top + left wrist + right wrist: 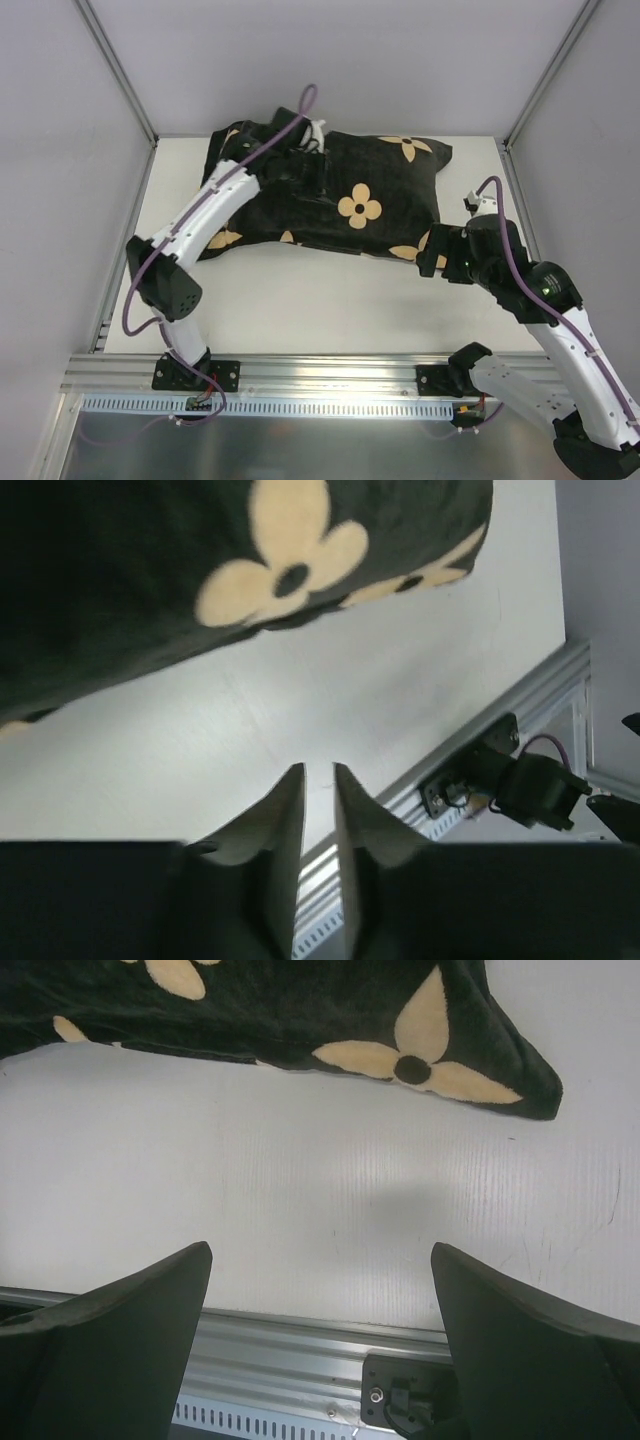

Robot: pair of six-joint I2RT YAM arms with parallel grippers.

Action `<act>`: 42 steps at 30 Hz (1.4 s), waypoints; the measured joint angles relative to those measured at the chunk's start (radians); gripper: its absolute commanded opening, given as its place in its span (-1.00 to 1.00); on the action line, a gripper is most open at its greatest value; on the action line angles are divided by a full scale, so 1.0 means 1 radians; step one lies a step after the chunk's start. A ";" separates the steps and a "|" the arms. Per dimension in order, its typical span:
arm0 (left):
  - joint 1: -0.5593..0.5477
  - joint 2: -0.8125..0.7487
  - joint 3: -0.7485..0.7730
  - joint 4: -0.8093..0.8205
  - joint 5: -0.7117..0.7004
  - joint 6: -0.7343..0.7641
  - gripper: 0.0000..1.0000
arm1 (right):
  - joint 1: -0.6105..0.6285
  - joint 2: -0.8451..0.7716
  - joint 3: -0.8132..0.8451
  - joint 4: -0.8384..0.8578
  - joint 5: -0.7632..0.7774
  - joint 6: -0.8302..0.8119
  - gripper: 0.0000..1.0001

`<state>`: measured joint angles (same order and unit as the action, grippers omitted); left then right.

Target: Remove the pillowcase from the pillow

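Top external view: the pillowcase (340,190) lay across the counter's (300,300) far half, likely soft and limp, best pinched at a corner. The left end effector (318,768) was nearly closed, the right end effector (320,1250) wide open, both empty.

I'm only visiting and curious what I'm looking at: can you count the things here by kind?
Robot arms: 2, one with the left end effector, one with the right end effector
Black velvety pillowcase with tan flower prints: 1
White flat table: 1
Total: 4
Any pillow inside the cover is hidden, so it is not counted.
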<state>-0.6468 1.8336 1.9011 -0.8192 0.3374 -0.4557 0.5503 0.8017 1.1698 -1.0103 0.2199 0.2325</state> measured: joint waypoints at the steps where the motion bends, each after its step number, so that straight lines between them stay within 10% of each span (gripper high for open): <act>1: 0.040 -0.037 -0.011 0.001 -0.013 0.001 -0.16 | 0.000 0.000 -0.003 0.002 0.000 0.000 0.93; 5: 0.258 -0.157 -0.037 0.012 -0.064 0.000 0.73 | 0.000 -0.008 -0.023 0.002 0.000 0.000 0.93; 7: 0.345 -0.185 -0.045 0.014 -0.094 -0.004 0.86 | 0.000 -0.014 -0.033 0.002 0.000 0.000 0.93; 20: 0.509 0.043 -0.002 -0.009 -0.170 0.011 0.82 | 0.000 -0.061 -0.058 -0.010 -0.002 0.005 0.93; 23: 0.517 0.091 0.016 -0.010 -0.165 0.017 0.52 | 0.000 -0.061 -0.070 -0.009 -0.010 0.013 0.93; 27: 0.517 0.106 0.023 -0.016 -0.125 0.022 -1.00 | 0.000 -0.061 -0.085 -0.011 -0.018 0.021 0.93; 34: 0.441 0.106 0.038 -0.017 -0.055 0.050 -1.00 | 0.000 -0.061 -0.092 -0.006 -0.023 0.025 0.93; 42: 0.109 0.105 0.026 -0.014 0.018 0.063 -1.00 | 0.000 -0.034 -0.128 0.013 -0.035 0.030 0.93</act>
<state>-0.5373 1.9388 1.9274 -0.8330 0.3553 -0.3923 0.5503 0.7681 1.0416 -0.9970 0.1852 0.2623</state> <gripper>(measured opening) 0.024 0.966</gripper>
